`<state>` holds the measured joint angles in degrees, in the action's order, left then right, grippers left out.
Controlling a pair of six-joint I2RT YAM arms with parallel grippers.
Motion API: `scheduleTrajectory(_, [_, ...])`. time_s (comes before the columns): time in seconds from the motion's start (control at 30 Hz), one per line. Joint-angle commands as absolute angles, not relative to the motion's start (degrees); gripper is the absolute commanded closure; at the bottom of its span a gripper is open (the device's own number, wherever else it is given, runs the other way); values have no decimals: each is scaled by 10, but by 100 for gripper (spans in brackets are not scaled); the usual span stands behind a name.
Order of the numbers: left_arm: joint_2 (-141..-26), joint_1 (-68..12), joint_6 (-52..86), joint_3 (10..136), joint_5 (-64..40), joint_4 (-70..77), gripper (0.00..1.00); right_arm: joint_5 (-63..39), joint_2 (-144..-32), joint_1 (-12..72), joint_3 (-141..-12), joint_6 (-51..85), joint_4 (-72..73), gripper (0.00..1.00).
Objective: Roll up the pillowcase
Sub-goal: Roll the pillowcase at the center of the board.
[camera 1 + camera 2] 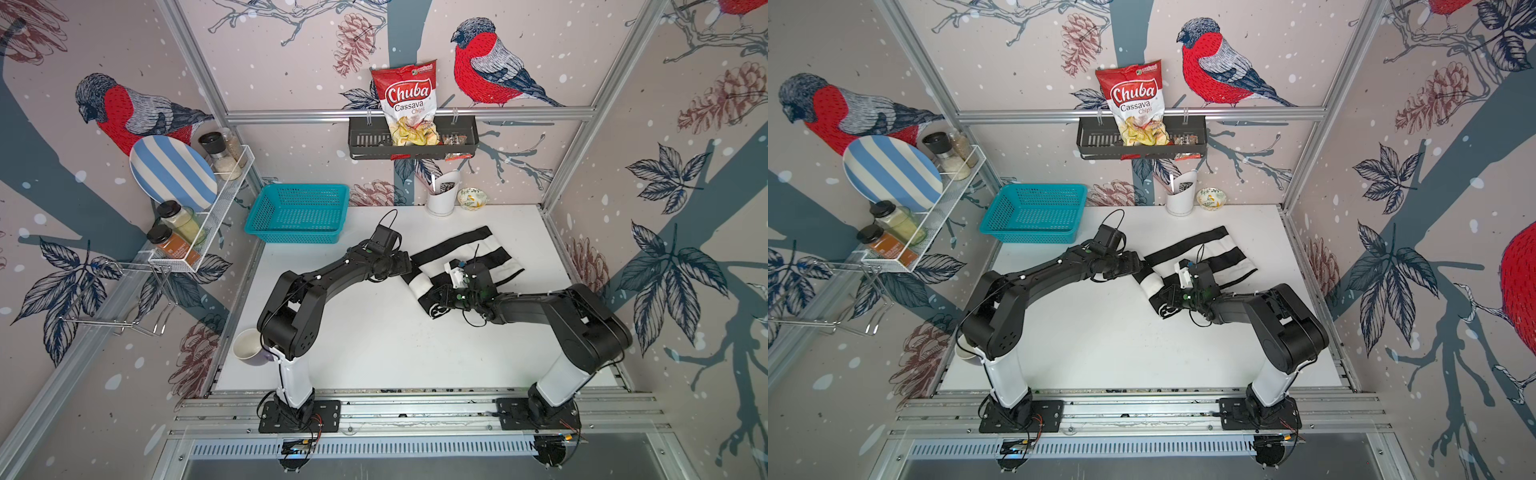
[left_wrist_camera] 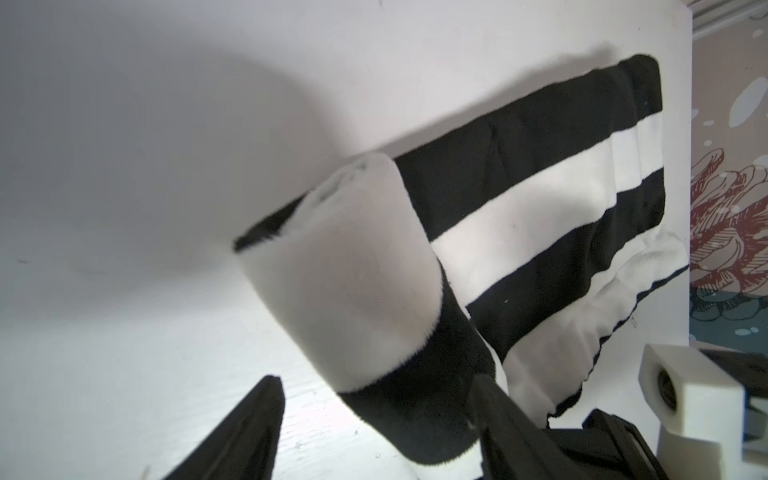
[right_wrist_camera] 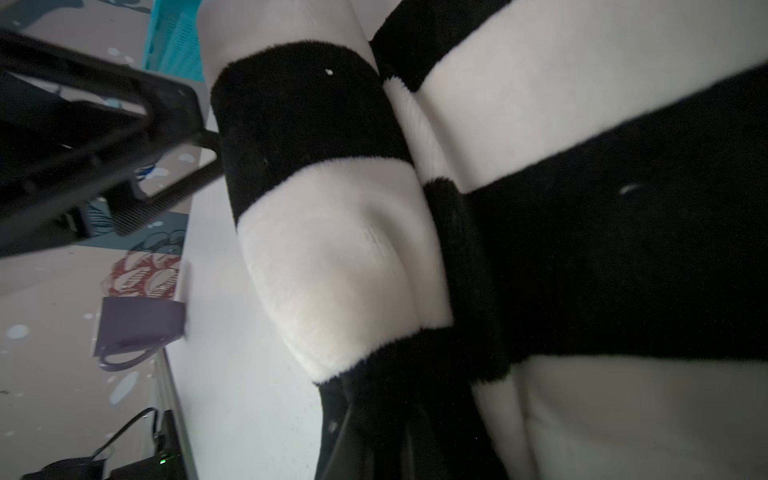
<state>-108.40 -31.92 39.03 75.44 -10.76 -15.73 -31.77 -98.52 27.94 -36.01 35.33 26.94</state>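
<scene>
Left wrist view: left end effector (image 2: 374, 380) spread, straddling the roll (image 2: 353, 270).
Pillowcase (image 1: 478, 245): on the bench (image 1: 374, 332), right of the basket (image 1: 291, 237); part rolled.
Right end effector (image 1: 438, 297): pressed together at the roll's end farther from the basket; pinch unclear.
Axis: roll runs between the end effectors, one at each end; flat part lies away from the basket.
Count: one pillowcase, one roll, two end effectors, one basket.
</scene>
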Motion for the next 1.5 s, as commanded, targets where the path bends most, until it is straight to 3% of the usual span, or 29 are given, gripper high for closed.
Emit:
scheduleTrajectory(0.0, [-1117, -329, 405, 773, -130, -131, 26, -375, -1000, 260, -349, 402, 266, 100])
scheduleTrajectory(0.13, [-1168, -337, 399, 810, -120, -157, 33, -364, -986, 249, -346, 398, 254, 97])
scheduleTrajectory(0.3, [-1197, -338, 387, 828, -117, -169, 42, -244, -934, 269, -372, 336, 140, 54])
scheduleTrajectory(0.43, [-1195, -338, 381, 823, -117, -166, 42, -11, -872, 329, -409, 277, 18, 34])
scheduleTrajectory(0.57, [-1190, -338, 379, 818, -117, -165, 42, 263, -842, 433, -443, 219, -42, 24])
scheduleTrajectory(0.63, [-1188, -338, 379, 816, -118, -165, 42, 344, -844, 478, -458, 184, -46, 24])
scheduleTrajectory(0.97, [-1181, -338, 378, 808, -119, -162, 42, 407, -965, 609, -508, 14, -10, 21])
scheduleTrajectory(1.03, [-1180, -338, 379, 806, -119, -162, 42, 406, -989, 613, -515, 9, -9, 23])
scheduleTrajectory(1.1, [-1179, -338, 379, 804, -118, -160, 42, 407, -1009, 611, -522, 7, -12, 31])
scheduleTrajectory(1.3, [-1173, -336, 378, 799, -113, -161, 42, 361, -1051, 606, -563, 71, -84, 95])
scheduleTrajectory(1.33, [-1170, -335, 376, 799, -111, -163, 41, 348, -1051, 610, -567, 86, -90, 100])
scheduleTrajectory(1.47, [-1137, -323, 365, 802, -83, -185, 31, 268, -1031, 615, -574, 139, -92, 100])
